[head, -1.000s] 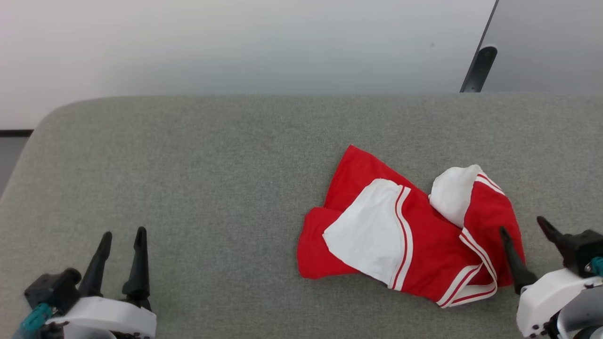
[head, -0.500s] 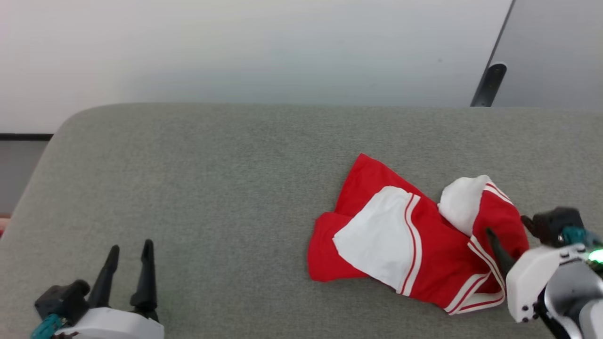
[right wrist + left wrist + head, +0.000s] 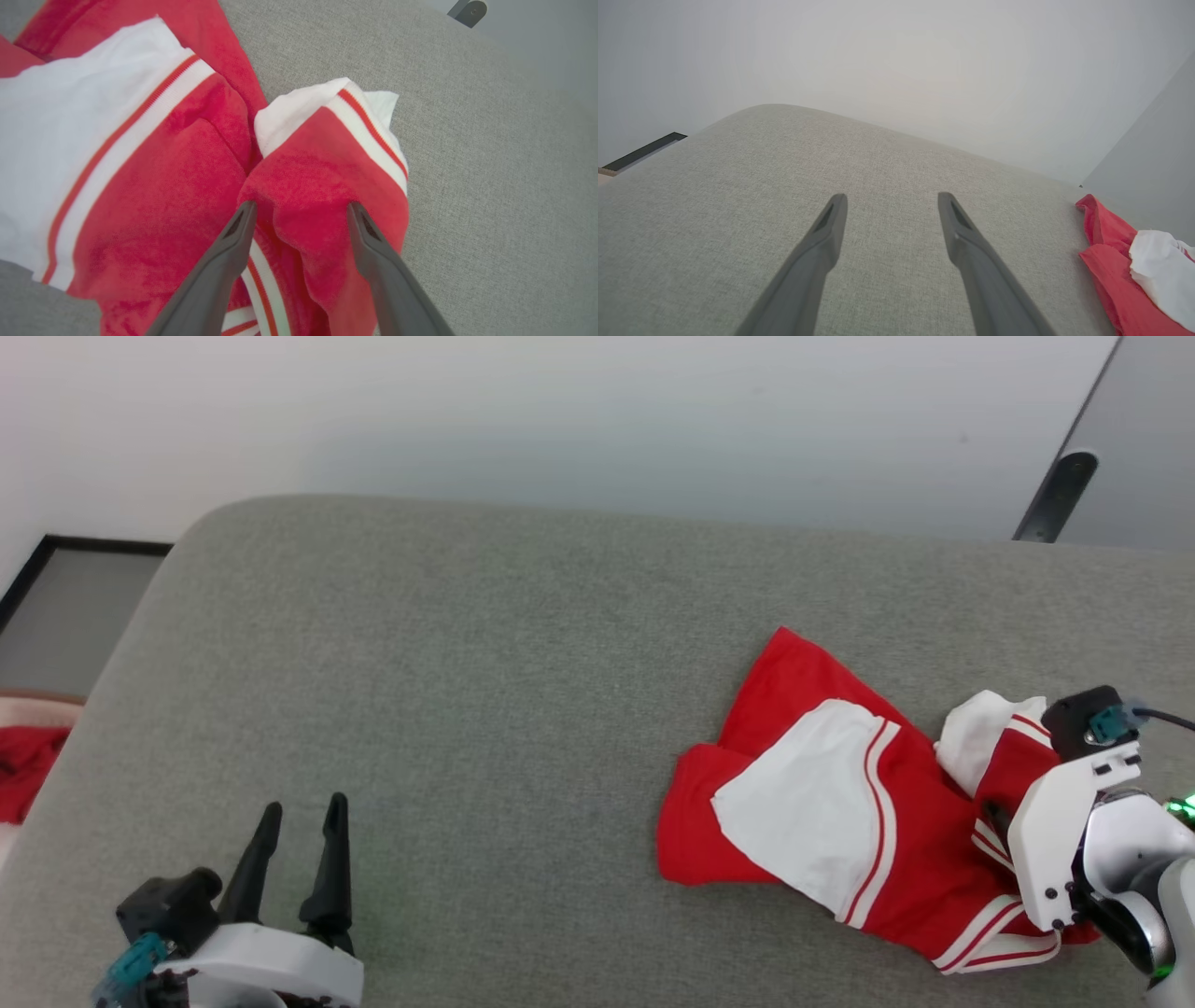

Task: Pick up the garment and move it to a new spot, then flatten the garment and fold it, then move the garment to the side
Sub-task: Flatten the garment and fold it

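**Red jersey on grey cloth, two grippers spread wide**

Grey woven upholstery point(image 3: 467, 709) fills most of what I see from the head view, and two grippers hang over its near edge. At the lower left, the left gripper point(image 3: 304, 803) has its two dark fingers wide apart above bare fabric, with nothing between them. It is well apart from the shirt.

At the lower right, the right gripper point(image 3: 301, 205) is down on the one garment point(image 3: 840, 803). Its own wrist view shows its two fingers spread wide, one on either side of a raised red fold. The fold bulges up between them and is not pinched.

The garment lies crumpled at the right of the frame, roughly mid-height. It is red with two white sleeve patches and white-and-red striped trim. The larger white patch faces the middle of the frame, and the smaller one is bunched beside the right wrist.

Farther back, a pale wall point(image 3: 560, 411) fills the top of the frame. One black post point(image 3: 1055, 495) leans at the upper right. At the far left edge there is one patch of plain red cloth point(image 3: 23, 756), off the upholstery.
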`<state>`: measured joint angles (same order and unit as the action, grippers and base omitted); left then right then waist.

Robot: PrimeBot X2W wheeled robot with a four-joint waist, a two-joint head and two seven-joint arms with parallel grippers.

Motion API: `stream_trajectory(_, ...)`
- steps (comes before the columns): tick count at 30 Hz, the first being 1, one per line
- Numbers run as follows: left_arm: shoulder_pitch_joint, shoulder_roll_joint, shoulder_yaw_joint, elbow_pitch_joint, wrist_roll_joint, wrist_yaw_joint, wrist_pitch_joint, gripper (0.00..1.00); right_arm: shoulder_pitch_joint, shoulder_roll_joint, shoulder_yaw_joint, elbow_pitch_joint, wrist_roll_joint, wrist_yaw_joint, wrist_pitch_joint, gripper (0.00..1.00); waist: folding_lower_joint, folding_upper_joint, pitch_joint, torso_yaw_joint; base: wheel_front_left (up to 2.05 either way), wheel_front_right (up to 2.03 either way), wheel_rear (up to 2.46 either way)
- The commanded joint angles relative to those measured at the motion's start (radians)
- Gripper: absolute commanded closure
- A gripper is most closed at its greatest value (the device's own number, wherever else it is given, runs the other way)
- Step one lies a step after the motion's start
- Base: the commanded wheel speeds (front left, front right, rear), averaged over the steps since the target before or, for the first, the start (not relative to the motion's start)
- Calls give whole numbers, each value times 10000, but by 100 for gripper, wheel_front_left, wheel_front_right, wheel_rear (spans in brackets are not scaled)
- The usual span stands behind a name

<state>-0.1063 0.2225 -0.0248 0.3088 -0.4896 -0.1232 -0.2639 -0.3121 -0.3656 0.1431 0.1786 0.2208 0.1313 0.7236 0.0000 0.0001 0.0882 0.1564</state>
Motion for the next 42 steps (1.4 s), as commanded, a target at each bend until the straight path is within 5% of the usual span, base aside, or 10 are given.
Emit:
stream_trajectory(1,-194,-66,-32,46,79,-24,-4,0,-233,-91,106,89,34,-10,112,0,0,-1,185,194,0,0,0)
stream_trajectory(2,-200,-81,-39,66,86,-29,-4,0,-297,-108,108,152,36,-10,122,39,0,-1,210,224,0,0,0)
stream_trajectory(3,-201,-94,-54,94,95,-34,-4,0,-328,-115,136,184,62,-10,145,100,0,-1,237,253,0,0,0)
stream_trajectory(15,-211,-83,112,174,98,-71,-5,0,-177,-121,-807,-353,546,-10,-97,100,0,-1,294,181,0,0,0)
stream_trajectory(25,-279,-82,174,136,164,-75,-5,0,1359,630,-3811,-806,-70,-10,-373,100,0,-1,366,-143,0,0,0)
stream_trajectory(35,-370,-24,174,136,171,-86,-5,0,1781,1227,-4854,159,-592,-10,-696,100,0,-1,415,-408,0,0,0)
stream_trajectory(36,-368,-13,168,140,170,-87,-5,0,1674,1263,-4849,250,-656,-9,-877,73,0,-1,419,-437,0,0,0)
stream_trajectory(37,-359,6,182,144,169,-87,-5,0,1574,1292,-4827,315,-720,-9,-1032,31,0,-1,426,-473,0,0,0)
stream_trajectory(38,-365,19,181,146,172,-87,-5,0,1540,1293,-4800,370,-793,-9,-1123,0,0,-1,429,-503,0,0,0)
stream_trajectory(42,-362,63,205,129,177,-89,-5,0,1397,1229,-4676,351,-817,-9,-1300,0,0,-1,405,-640,0,0,0)
